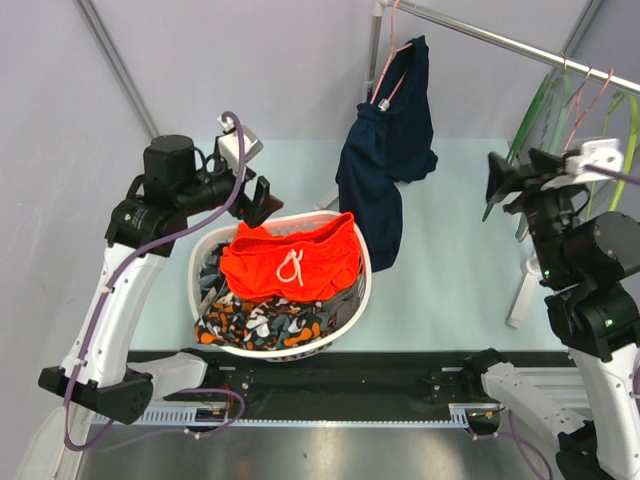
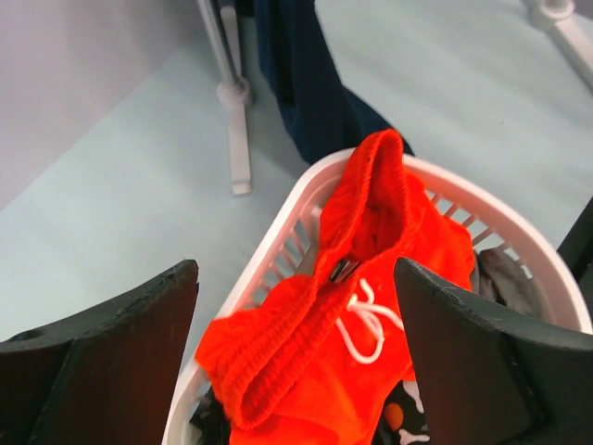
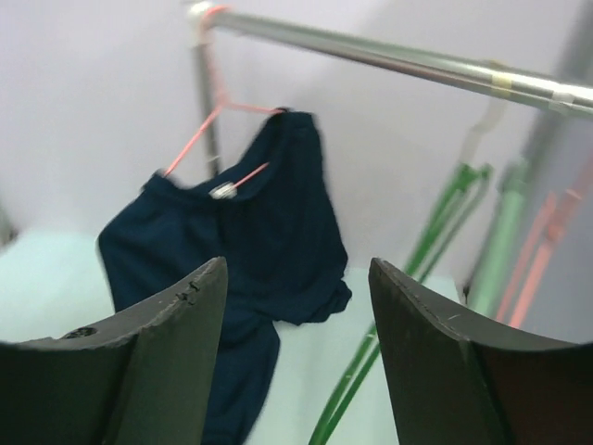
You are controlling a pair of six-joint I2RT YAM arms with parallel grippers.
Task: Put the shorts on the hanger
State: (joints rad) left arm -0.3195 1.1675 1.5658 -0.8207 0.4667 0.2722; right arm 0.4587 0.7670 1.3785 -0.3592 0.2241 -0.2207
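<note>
Left fingers (image 2: 93, 371), spread and empty, hover at 11 o'clock of the shorts (image 1: 290, 262), whose long axis runs 9-to-3 o'clock.

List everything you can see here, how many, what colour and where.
table: one, pale blue-green, the work surface
basket: one, white, on the table
shorts: one, orange-red, topping the basket's pile
patterned cloth: one, orange-black-white, under the shorts
rail: one, silver, across the back
pink hanger: one, pink, rail's left end
navy garment: one, dark navy, on the pink hanger
dark green hanger: one, dark green, rail's right end
lime hangers: count unclear, lime, rail's right end
left gripper: one, black, open above the basket
right gripper: one, black, open, near the right-end hangers
</note>
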